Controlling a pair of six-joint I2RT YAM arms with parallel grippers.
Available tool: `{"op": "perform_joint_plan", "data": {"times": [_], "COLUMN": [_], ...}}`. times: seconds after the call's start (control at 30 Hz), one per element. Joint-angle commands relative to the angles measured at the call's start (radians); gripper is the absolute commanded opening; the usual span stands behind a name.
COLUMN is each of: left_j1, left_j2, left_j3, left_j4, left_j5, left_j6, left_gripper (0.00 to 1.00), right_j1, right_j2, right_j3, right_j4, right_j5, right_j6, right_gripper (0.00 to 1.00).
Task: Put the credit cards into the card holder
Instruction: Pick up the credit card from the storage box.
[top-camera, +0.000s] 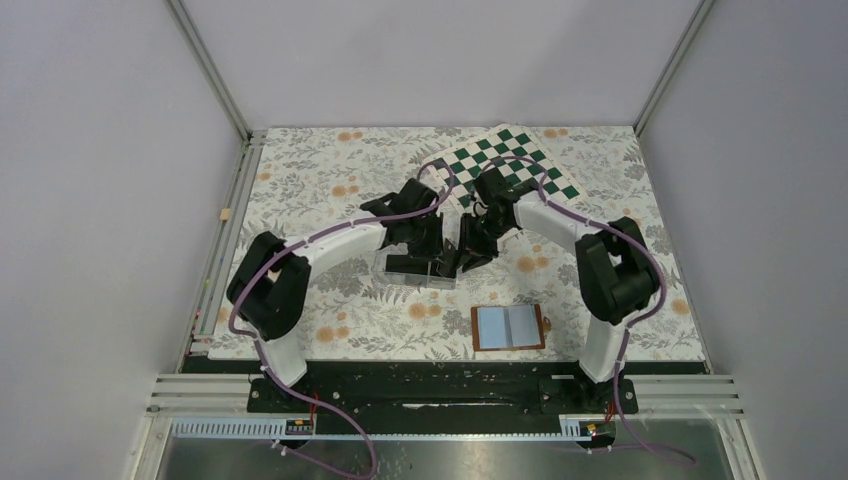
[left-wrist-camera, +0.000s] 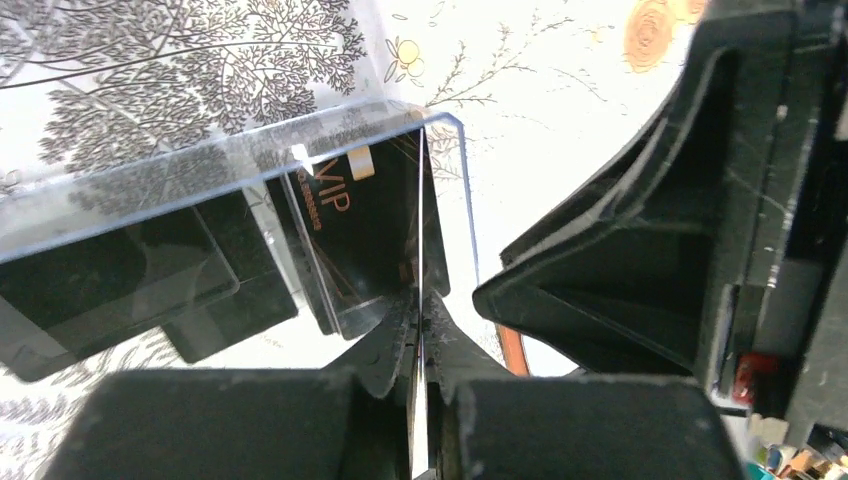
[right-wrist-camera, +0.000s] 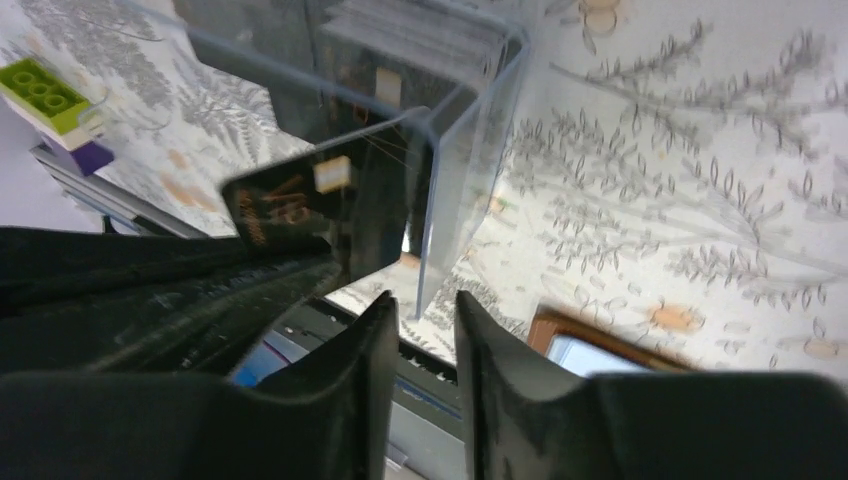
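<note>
The card holder (top-camera: 508, 327) lies open on the floral cloth, tan-brown with pale blue sleeves; its corner shows in the right wrist view (right-wrist-camera: 590, 350). Black credit cards (left-wrist-camera: 120, 270) lie stacked in a clear plastic box (top-camera: 410, 268). My left gripper (left-wrist-camera: 422, 310) is shut on one thin black card, edge-on between its fingers at the box's end. In the right wrist view that card (right-wrist-camera: 320, 200) shows a gold chip. My right gripper (right-wrist-camera: 420, 315) is open a little and empty, just beside the box's corner wall (right-wrist-camera: 430, 220).
A green-and-white checkerboard sheet (top-camera: 505, 160) lies at the back. A small block (top-camera: 226, 214) sits at the cloth's left edge. A green toy brick (right-wrist-camera: 45, 90) shows beyond the box. Both grippers crowd together over the box (left-wrist-camera: 250, 150).
</note>
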Motion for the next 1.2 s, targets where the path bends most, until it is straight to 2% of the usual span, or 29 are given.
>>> {"op": "perform_joint_plan", "data": {"times": [0.0,0.1,0.27,0.37,0.47,0.6,0.67,0.77,1.0,1.17], "left_j1": [0.001,0.001,0.001,-0.001,-0.012,-0.044,-0.063,-0.098,-0.153,-0.154], "left_j2": [-0.188,-0.334,-0.545,-0.652,-0.739,-0.833,-0.844,-0.82,-0.714,-0.672], "left_j3": [-0.009,-0.05,-0.202,-0.35,-0.523,-0.74,-0.815,-0.873,-0.926,-0.913], "left_j4": [0.016,0.01,0.052,0.176,0.372,0.678,0.83,0.966,1.191,1.201], "left_j5": [-0.086,-0.103,-0.042,0.078,0.183,0.226,0.24,0.26,0.268,0.278], "left_j6": [0.041,0.05,-0.001,-0.105,-0.285,-0.495,-0.577,-0.654,-0.758,-0.762], "left_gripper": [0.0,0.0,0.0,0.0,0.0,0.0,0.0,0.0,0.0,0.0], "right_j1": [0.015,0.015,0.011,0.002,-0.004,-0.011,-0.012,-0.011,-0.012,-0.011], "right_j2": [-0.21,-0.33,-0.536,-0.656,-0.77,-0.874,-0.908,-0.928,-0.875,-0.848], "right_j3": [-0.049,-0.09,-0.227,-0.349,-0.492,-0.653,-0.74,-0.85,-0.883,-0.895], "right_j4": [0.031,0.052,0.111,0.196,0.318,0.432,0.563,0.789,0.865,1.003], "right_j5": [0.051,0.053,-0.021,-0.115,-0.203,-0.296,-0.361,-0.439,-0.511,-0.56], "right_j6": [-0.008,-0.002,0.01,0.058,0.125,0.207,0.294,0.435,0.455,0.537], "right_gripper": [0.43,0.56,0.67,0.68,0.68,0.65,0.61,0.58,0.5,0.4]}}
